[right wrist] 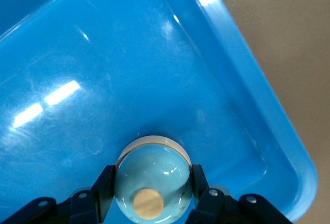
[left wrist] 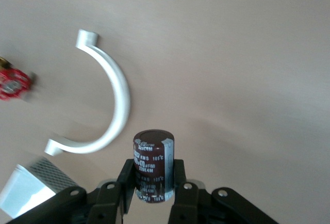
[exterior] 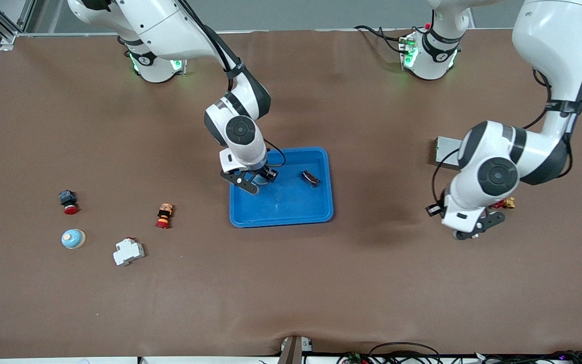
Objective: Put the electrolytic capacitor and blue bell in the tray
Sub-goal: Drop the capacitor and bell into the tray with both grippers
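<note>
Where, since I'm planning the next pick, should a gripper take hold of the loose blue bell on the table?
Grip the loose blue bell across its round rim, coming straight down: it sits upright, button on top. The right gripper, over the tray, holds a like bell that way; the left gripper, above the table, holds the capacitor.

Right arm's end of table: red-capped button, pale blue domed bell, white breaker, red-orange switch; left arm's end: grey box, white curved clip.
</note>
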Motion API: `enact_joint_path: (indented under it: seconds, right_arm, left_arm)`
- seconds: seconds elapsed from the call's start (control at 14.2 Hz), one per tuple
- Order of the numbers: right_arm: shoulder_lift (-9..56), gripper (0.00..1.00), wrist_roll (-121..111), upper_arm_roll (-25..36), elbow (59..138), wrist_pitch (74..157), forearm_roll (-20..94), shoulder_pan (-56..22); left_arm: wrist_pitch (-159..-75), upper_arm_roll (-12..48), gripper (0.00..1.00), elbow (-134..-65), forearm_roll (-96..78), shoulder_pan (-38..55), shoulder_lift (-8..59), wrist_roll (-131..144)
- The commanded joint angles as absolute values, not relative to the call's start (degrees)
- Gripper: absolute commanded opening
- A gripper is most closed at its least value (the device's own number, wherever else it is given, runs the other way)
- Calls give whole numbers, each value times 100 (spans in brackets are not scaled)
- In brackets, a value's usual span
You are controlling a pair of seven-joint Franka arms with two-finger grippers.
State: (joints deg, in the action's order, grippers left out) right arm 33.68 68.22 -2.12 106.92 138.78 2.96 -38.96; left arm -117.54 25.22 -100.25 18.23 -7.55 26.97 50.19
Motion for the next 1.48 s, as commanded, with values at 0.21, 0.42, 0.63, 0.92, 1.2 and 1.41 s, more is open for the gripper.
enact_joint_path:
  seconds: [0.21,0.42,0.63,0.92,1.2,1.41]
  right_arm:
    - [3524,92,7303,-141,10485,13869,255,-4122]
    - [3524,100,7304,-123,10477,13860,246,-4166]
    - [3454,100,7199,-106,10231,13450,237,-4079]
    - [2885,100,6121,-88,9861,11938,-175,-3632]
    - [2164,100,4408,-79,9984,11313,-342,-2780]
    - [1794,100,2871,-88,10265,11303,-475,-1954]
  left_arm:
    - [-11672,2663,0,-9055,1513,341,3461,7001]
    - [-11803,2663,0,-8580,1450,939,3988,7977]
    - [-12399,2654,0,-8420,1433,1309,4306,8866]
    - [-13426,2628,0,-8420,1450,1669,4701,9972]
    - [-13922,2610,0,-8446,1485,1854,4992,10599]
    - [-13922,2610,18,-8446,1477,1890,5106,10644]
